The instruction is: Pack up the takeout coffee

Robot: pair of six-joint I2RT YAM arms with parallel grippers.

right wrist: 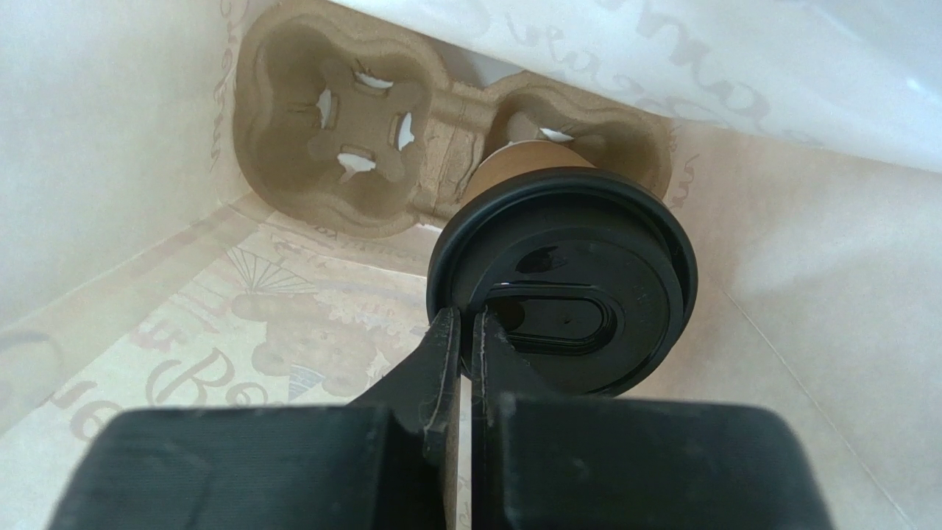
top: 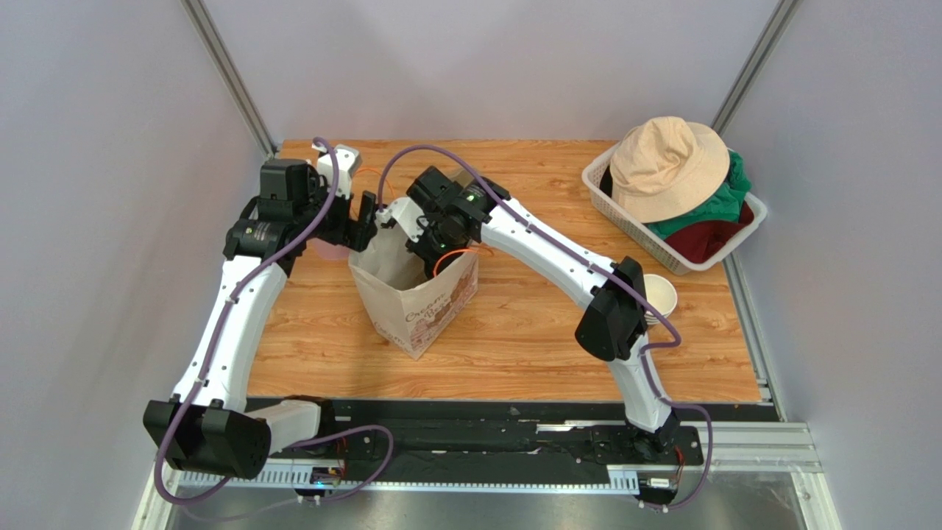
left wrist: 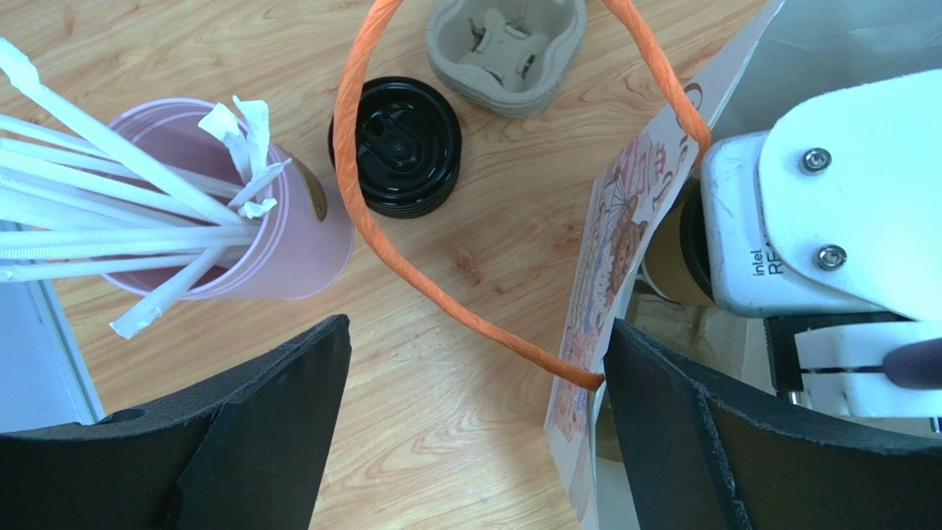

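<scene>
The takeout coffee (right wrist: 564,289), a brown cup with a black lid, stands in a slot of a pulp carrier (right wrist: 332,144) at the bottom of the printed paper bag (top: 426,309). My right gripper (right wrist: 467,315) reaches down into the bag (top: 429,245) and is shut on the near-left rim of the lid. My left gripper (left wrist: 475,331) is open at the bag's left side (top: 363,221). The bag's wall (left wrist: 619,243) and orange handle (left wrist: 376,221) lie between its fingers, close to the right one.
Left of the bag stand a pink cup of wrapped straws (left wrist: 265,254), a pile of black lids (left wrist: 395,144) and a spare pulp carrier (left wrist: 505,50). A white basket (top: 619,215) with a beige hat (top: 667,166) sits back right, a white cup (top: 660,293) before it.
</scene>
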